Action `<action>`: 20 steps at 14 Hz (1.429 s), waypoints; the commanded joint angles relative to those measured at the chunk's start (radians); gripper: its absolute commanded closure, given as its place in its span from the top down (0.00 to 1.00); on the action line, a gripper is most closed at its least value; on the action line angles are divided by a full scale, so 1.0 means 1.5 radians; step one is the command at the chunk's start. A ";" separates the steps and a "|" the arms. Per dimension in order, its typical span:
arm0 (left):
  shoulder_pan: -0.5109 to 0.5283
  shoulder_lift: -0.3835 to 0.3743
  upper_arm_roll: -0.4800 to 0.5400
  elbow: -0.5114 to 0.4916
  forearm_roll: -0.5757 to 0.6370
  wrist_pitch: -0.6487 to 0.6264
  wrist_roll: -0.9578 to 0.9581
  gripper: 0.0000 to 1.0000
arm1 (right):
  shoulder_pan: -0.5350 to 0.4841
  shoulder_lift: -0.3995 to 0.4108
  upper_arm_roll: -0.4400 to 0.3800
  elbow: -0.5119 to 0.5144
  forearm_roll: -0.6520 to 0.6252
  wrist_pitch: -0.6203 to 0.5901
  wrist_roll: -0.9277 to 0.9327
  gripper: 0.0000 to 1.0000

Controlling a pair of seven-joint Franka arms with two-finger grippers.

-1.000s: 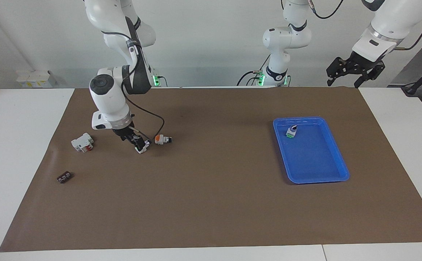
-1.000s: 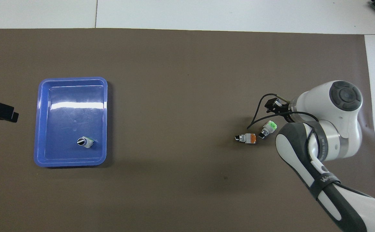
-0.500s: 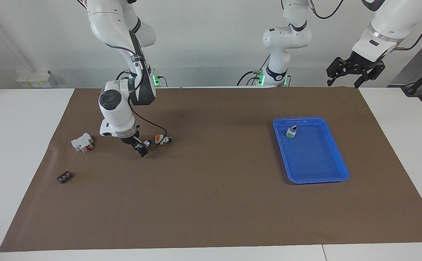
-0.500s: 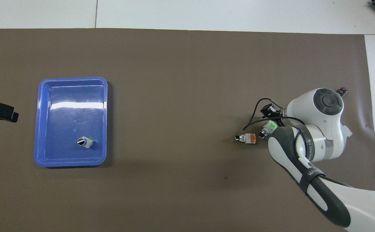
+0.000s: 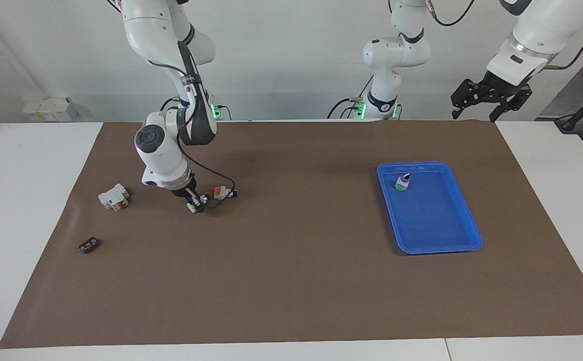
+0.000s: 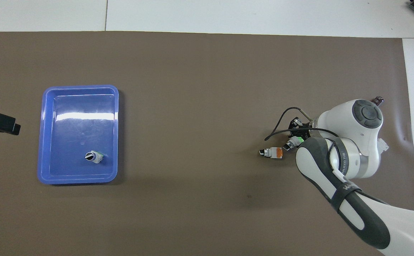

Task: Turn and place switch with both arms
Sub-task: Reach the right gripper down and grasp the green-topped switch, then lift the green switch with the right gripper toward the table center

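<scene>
Three switches, one tray, two other parts.

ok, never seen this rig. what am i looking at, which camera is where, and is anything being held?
Two white robot arms work at a table covered with a brown mat. One camera faces the robots from across the table; the other looks down from above their end, so the sides swap between views.

The right gripper is down at the mat, closing on the green-based switch, right beside an orange-based switch. The left gripper waits open in the air at the mat's left-arm end.

Also on the mat: a blue tray holding a second green-based switch, a white block with red and a small dark part.
</scene>
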 commanded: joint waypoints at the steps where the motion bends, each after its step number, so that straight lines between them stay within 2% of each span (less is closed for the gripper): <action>1: 0.005 -0.018 0.000 -0.022 -0.005 0.006 -0.002 1.00 | -0.041 -0.007 0.005 0.039 0.047 -0.042 -0.032 0.00; 3: 0.005 -0.018 0.000 -0.022 -0.005 0.006 -0.002 1.00 | -0.055 0.019 0.002 0.154 0.134 -0.189 -0.029 0.00; 6: 0.005 -0.018 0.000 -0.021 -0.005 0.007 -0.002 1.00 | -0.080 0.014 0.003 0.247 0.235 -0.309 0.065 0.00; 11: 0.005 -0.018 0.000 -0.022 -0.005 0.006 -0.002 1.00 | -0.055 0.015 0.017 0.332 0.427 -0.340 0.329 0.00; 13: 0.005 -0.018 0.000 -0.022 -0.005 0.006 -0.002 1.00 | -0.032 0.018 0.041 0.376 0.528 -0.328 0.390 0.00; 16: 0.005 -0.018 0.000 -0.022 -0.005 0.006 -0.002 1.00 | 0.026 0.040 0.047 0.419 0.592 -0.238 0.457 0.00; 20: -0.006 -0.019 -0.003 -0.023 -0.005 0.002 0.000 1.00 | 0.138 0.059 0.047 0.424 0.612 -0.065 0.407 0.00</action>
